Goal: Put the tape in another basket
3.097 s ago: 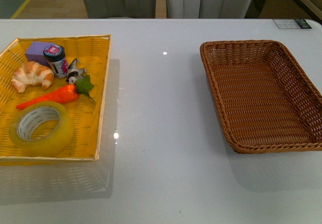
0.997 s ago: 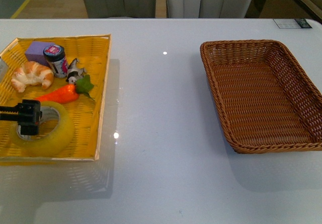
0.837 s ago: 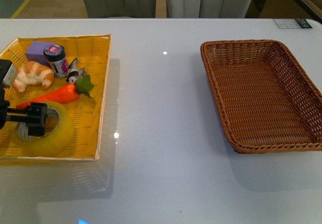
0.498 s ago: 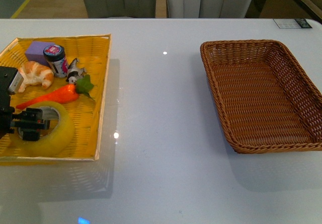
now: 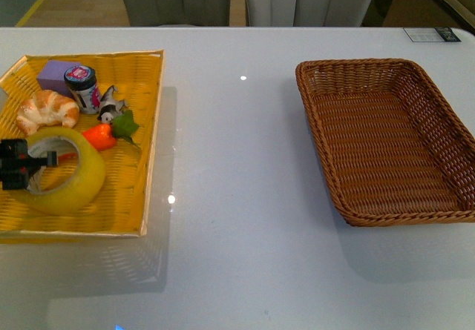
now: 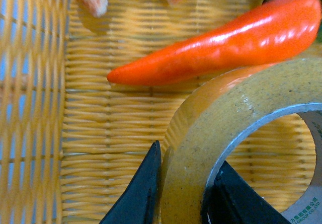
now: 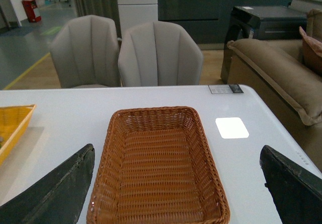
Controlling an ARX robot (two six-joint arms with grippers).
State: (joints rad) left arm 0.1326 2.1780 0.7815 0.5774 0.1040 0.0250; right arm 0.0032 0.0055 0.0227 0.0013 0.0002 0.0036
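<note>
tape tilted up in my left end effector, carry still to come

tape (image 5: 63, 170) lay flat on the yellow tray (image 5: 141, 159) half a second ago, with my left end effector (image 5: 22, 165) lowered at its ring. now the roll stands tipped on edge and sits higher in the front view, hiding most of the carrot (image 5: 99, 136) that showed full length before. the left wrist view shows why: one finger is outside the yellowish wall, the other is inside the core, and the two are clamped narrow across the wall. the tray weave shows through the roll's hole there, with the carrot just beyond it. from these views i cannot tell whether the lower edge of the roll still brushes the weave, though the shadow under it suggests it is mostly clear.

for the task, i judge the grasp is made and the lift has begun; the crossing has not. the basket (image 5: 378, 152) sits well apart on the far side of the counter (image 5: 237, 196), with nothing in it. my right end effector (image 7: 176, 153) hangs wide open back from the near end of the basket, holding nothing.

next i need more height, so the roll clears the tray's raised rim. the croissant (image 5: 46, 110) and the carrot are close, and a low swing could drag them. the pinch is on one side of the ring only, so the roll may swing or slip as i travel; a steady pace seems wise.
</note>
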